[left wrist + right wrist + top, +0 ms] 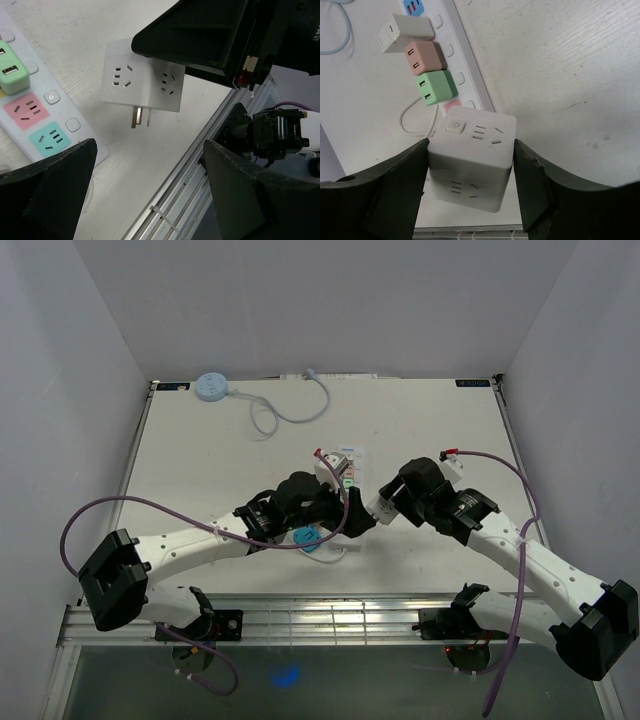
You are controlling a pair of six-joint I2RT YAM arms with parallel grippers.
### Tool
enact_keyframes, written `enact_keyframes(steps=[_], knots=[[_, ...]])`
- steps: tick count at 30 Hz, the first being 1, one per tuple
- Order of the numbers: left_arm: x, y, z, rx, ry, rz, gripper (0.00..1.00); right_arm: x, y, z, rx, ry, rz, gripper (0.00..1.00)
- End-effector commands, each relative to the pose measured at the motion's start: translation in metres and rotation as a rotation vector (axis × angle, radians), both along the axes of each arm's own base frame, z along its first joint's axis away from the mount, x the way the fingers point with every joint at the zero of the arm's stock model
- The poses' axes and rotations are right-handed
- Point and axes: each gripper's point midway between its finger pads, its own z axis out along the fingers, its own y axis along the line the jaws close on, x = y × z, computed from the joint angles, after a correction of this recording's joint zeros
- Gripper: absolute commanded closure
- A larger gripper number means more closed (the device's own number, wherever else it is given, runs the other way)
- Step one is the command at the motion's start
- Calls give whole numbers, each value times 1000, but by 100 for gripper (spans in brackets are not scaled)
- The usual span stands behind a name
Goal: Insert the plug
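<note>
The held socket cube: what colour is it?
White; the socket cube shows best in the right wrist view.

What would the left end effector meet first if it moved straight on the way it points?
Probably the cube held by the right end effector; depth is unclear, so it could reach the table instead.

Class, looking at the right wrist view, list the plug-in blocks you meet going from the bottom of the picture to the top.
white cube adapter → green charger → pink charger → white charger
</note>
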Motion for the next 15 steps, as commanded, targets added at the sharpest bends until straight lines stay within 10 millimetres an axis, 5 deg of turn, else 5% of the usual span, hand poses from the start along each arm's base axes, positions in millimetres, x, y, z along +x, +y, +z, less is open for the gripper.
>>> enact_keyframes(steps=[1, 15], knots=[[10, -11, 16, -50, -42, 21, 2, 8, 15, 35, 93, -76, 40, 66], [25, -24, 13, -29, -67, 11, 2, -4, 21, 55, 189, -105, 114, 66]])
